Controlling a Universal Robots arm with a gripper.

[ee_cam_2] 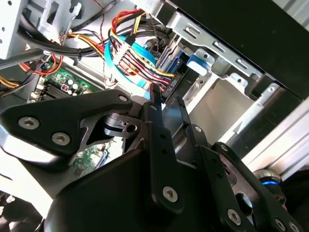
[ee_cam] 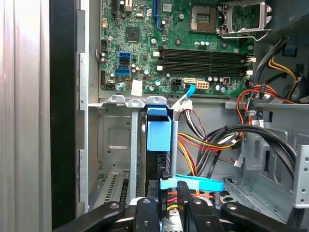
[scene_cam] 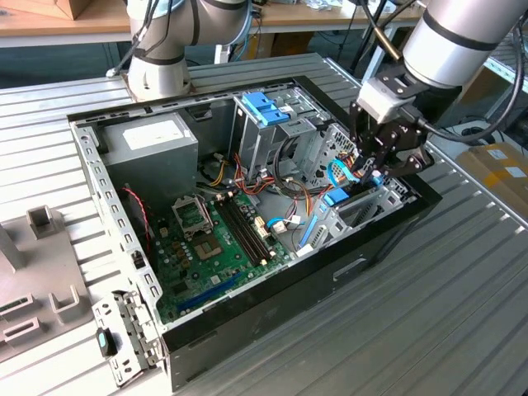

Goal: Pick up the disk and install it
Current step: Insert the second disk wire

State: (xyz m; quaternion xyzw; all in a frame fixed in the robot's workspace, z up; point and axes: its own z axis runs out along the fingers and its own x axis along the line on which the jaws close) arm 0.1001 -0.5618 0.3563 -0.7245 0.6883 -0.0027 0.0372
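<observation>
Reaching into the computer case (scene_cam: 272,313), we keep our hand (scene_cam: 369,169) narrow around the disk (ee_cam: 159,137), upright in its bay so it slides straight.

Silver-grey arm (scene_cam: 462,37) with rounded tubular links, black band ringing the link toward 12 o'clock. Pale grey square block (scene_cam: 381,97) joins wrist to pincer (scene_cam: 373,165). Pincer black, built of flat linkage plates pinned with silver screws, seen close in the second wrist view (ee_cam_2: 164,145). Black cables (scene_cam: 381,37) run along the arm.
</observation>
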